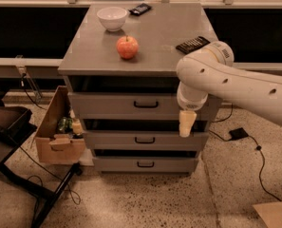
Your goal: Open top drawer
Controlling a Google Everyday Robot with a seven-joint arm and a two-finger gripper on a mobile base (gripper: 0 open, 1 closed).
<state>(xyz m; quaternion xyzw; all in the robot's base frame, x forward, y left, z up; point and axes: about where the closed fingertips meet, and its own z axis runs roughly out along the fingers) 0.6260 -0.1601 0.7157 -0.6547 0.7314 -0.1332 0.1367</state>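
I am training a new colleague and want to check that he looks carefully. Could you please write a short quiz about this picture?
1. True or false: the gripper is holding the handle of the top drawer.
2. Which thing stands behind the apple on the cabinet? A) a white bowl B) a glass bottle C) a metal pot
3. How many drawers does the cabinet have?

Key:
1. False. The gripper hangs to the right of the handle, apart from it, in front of the right end of the drawers.
2. A
3. Three
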